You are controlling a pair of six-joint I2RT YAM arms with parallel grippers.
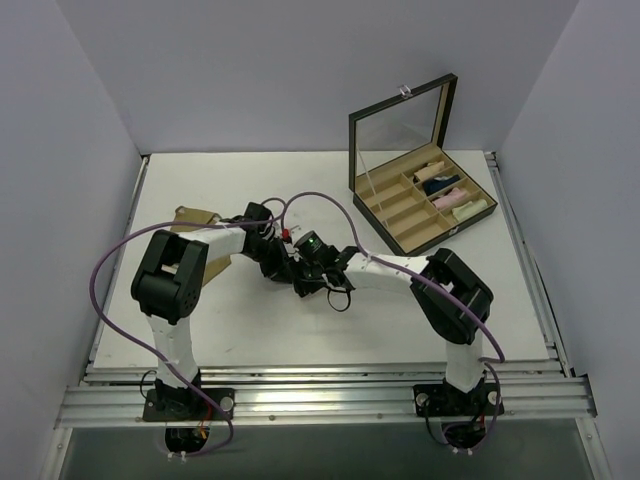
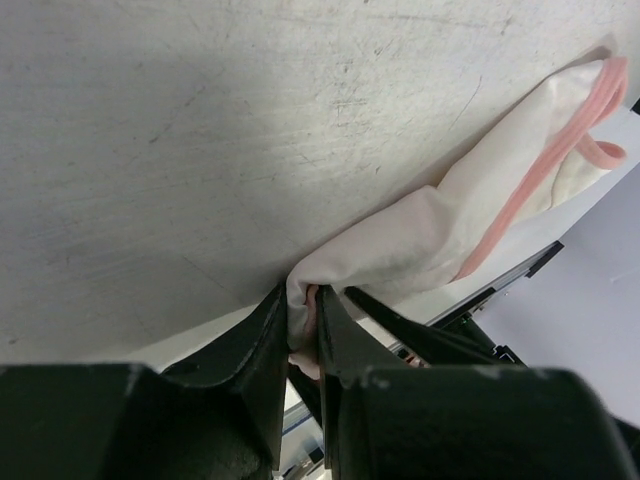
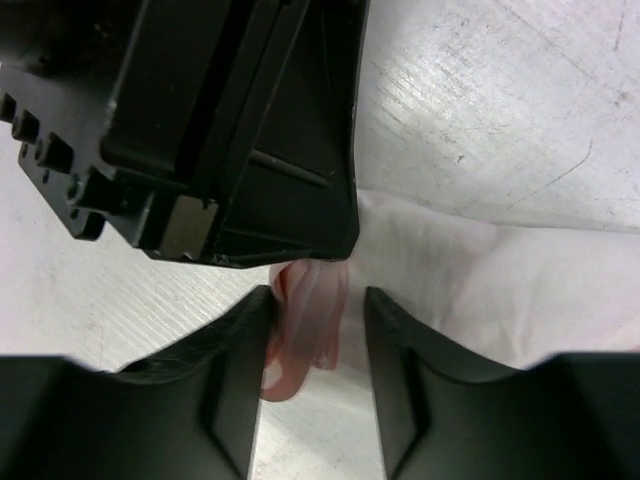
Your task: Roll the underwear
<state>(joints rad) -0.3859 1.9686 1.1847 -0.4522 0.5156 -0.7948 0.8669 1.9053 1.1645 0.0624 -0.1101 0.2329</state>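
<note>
The white underwear (image 2: pixel 480 200) with pink edging lies bunched on the table. My left gripper (image 2: pixel 303 300) is shut on one folded end of it. In the right wrist view the white cloth (image 3: pixel 490 290) spreads to the right, and its pink edging (image 3: pixel 305 320) hangs between my right gripper's (image 3: pixel 312 300) parted fingers, which straddle it. The left gripper's black body (image 3: pixel 230 120) sits just above. In the top view both grippers, left (image 1: pixel 283 268) and right (image 1: pixel 308 275), meet at the table's middle and hide the white cloth. The tan-beige underwear (image 1: pixel 195 216) lies at the left, partly behind the left arm.
An open box (image 1: pixel 372 203) with a raised glass lid (image 1: pixel 400 118) stands at the back right. Its compartments hold a dark navy roll (image 1: pixel 438 184) and a mint-green roll (image 1: pixel 470 209), with other rolls. Purple cables loop over both arms. White walls enclose the table.
</note>
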